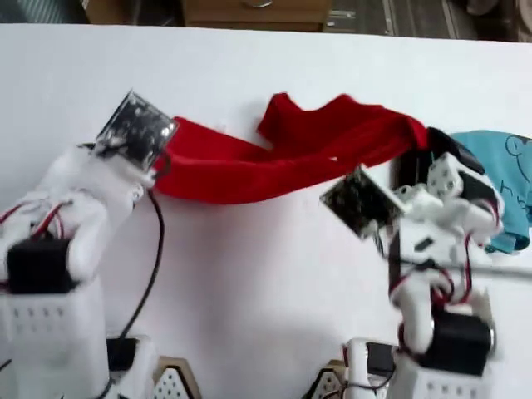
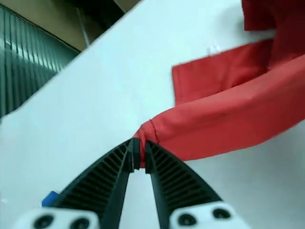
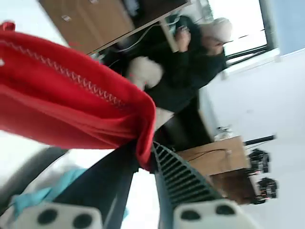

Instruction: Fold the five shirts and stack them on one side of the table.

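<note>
The red shirt [image 1: 283, 154] is stretched in a long band across the middle of the tabletop [image 1: 249, 283], a little nearer to the far edge than to the near one. Each end of it is in one tool.

The left tool [image 2: 139, 155] is clenched on the left end. Its two black ribbed fingers [image 2: 112, 176] meet almost completely, and a small fold of the hem is pinched between the tips. From this fold the cloth runs toward the right side as a thick, doubled roll. Beside this roll, on the far-edge side, one sleeve [image 2: 214, 78] lies flat on the white surface.

The right tool [image 3: 145, 162] is grasping the other end of the same shirt. The red cloth, with its stitched hem, hangs over the fingers, and one edge goes down between them. In the high view this end seems lifted a little from the tabletop, and the middle of the shirt makes a raised hump toward the far edge.

A turquoise shirt [image 1: 509, 162] lies at the right edge of the tabletop, just behind the right arm and partly hidden by it. It carries a dark printed drawing. A black cable [image 1: 157, 249] goes from the left arm toward the near edge.
</note>
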